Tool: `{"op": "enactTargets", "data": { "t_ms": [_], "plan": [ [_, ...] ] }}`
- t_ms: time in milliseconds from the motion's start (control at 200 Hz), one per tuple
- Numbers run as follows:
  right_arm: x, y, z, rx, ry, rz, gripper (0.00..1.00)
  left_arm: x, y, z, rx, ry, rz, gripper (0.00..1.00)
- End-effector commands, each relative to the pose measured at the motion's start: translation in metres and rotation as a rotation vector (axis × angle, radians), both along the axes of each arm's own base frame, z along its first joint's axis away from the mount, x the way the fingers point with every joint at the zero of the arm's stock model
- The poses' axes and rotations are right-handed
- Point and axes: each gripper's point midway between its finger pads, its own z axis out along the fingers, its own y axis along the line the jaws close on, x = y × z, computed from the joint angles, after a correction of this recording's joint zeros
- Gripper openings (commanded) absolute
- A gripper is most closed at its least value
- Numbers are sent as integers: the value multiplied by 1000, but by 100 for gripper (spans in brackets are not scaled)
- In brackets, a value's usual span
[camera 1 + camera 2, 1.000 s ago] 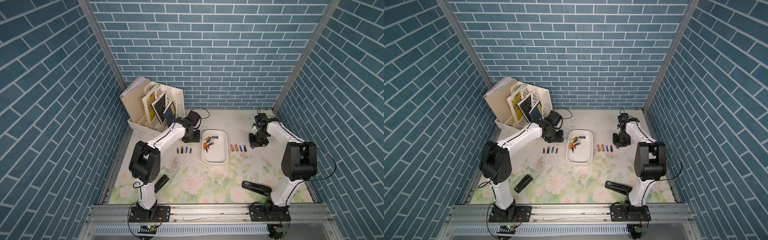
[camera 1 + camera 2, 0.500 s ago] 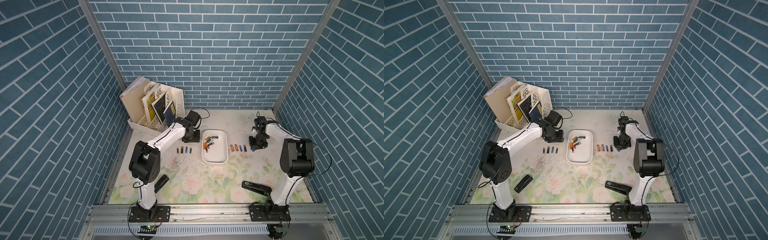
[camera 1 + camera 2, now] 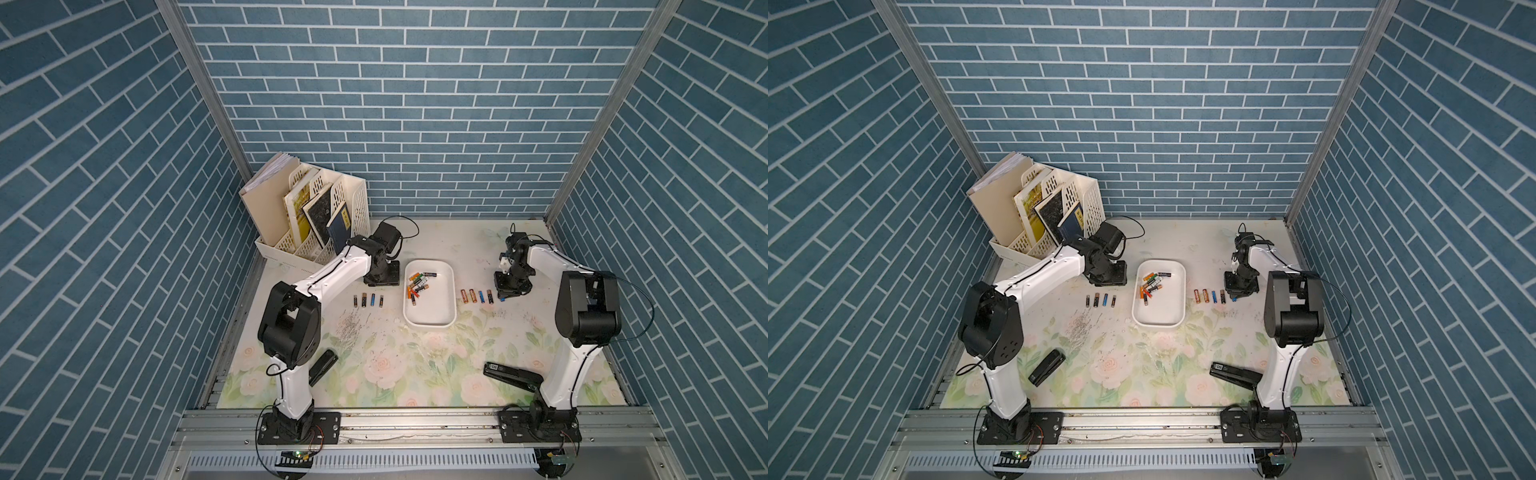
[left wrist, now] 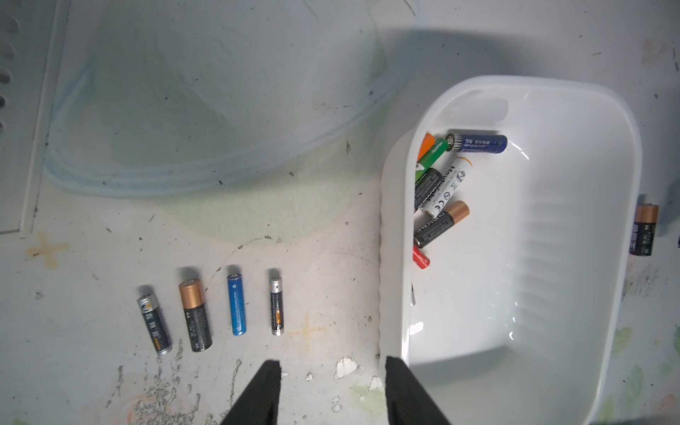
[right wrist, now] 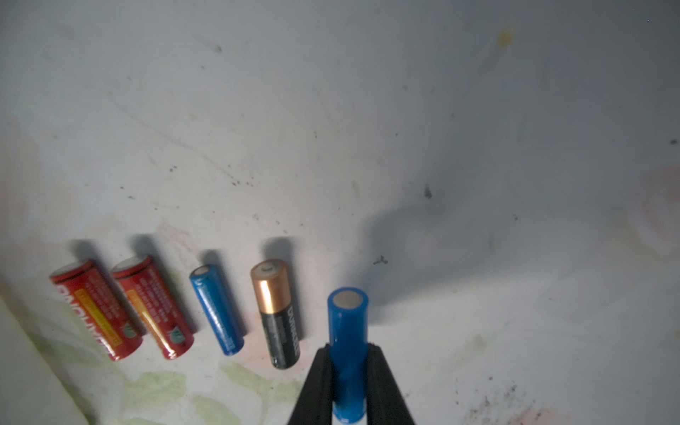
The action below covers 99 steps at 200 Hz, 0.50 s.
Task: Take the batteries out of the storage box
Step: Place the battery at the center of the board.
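While the right pincer pinched a blue battery near one end, the cell pointed the same way as the right-side row of four cells lying just beside it on the table: two red, one slim blue, one copper-topped black. That alignment looked deliberate, as if the cell was meant to go down fifth in line, next to the copper-topped one. Whether it touched the table could not be told. The grip across the round body, with the far end left free, would let the cell settle flat once the fingers parted.

The storage box stood between the two arms. A pile of batteries lay crowded in its far corner on the left arm's side, with green, white, dark blue and copper among them. The left-side row of four lay outside the box, toward the left arm. The left pincer was spread and empty, one finger just at the box's rim, probably poised to reach into the pile. Roughly half the cells, I judged, were inside.
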Motion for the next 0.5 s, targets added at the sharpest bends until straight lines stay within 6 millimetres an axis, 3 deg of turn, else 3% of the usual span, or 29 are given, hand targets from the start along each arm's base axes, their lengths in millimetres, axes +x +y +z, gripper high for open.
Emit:
{"op": "enactTargets", "data": {
  "t_ms": [0, 490],
  "plan": [
    [5, 4, 0, 21, 0, 25, 12, -5, 1, -7, 11, 22, -2, 51],
    [3, 3, -16, 13, 39, 25, 12, -8, 1, -11, 11, 31, -1, 51]
  ]
}}
